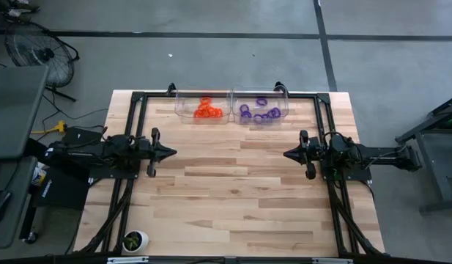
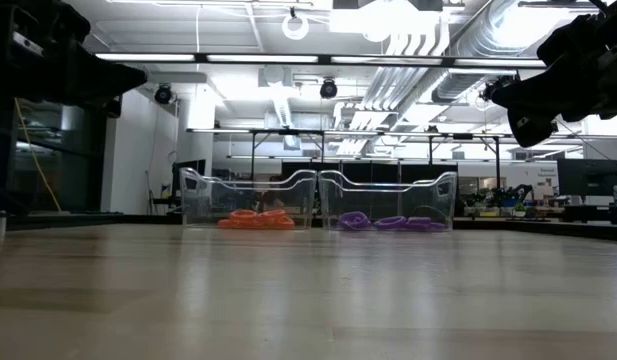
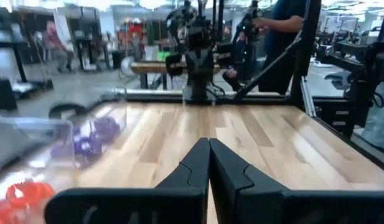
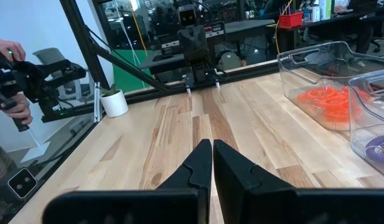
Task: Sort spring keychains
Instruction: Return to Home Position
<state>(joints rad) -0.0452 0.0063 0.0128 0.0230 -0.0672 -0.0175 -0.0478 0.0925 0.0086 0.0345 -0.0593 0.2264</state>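
Basically done: orange spring keychains (image 1: 208, 110) sat in the left bin (image 1: 183, 106), nearer the left end effector (image 1: 171, 152); purple spring keychains (image 1: 259, 113) in the right bin (image 1: 284, 107), nearer the right end effector (image 1: 286, 155). Both were closed, empty.

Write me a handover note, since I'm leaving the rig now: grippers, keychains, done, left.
Left gripper: shut, empty, over the left side of the light wooden table.
Right gripper: shut, empty, over its right side.
Orange-red coiled plastic spring keychains lie in the left clear plastic bin; purple coiled keychains in the right clear plastic bin.
Done: sorting; no keychain shows outside the bins.
Left: probably only parking the arms.
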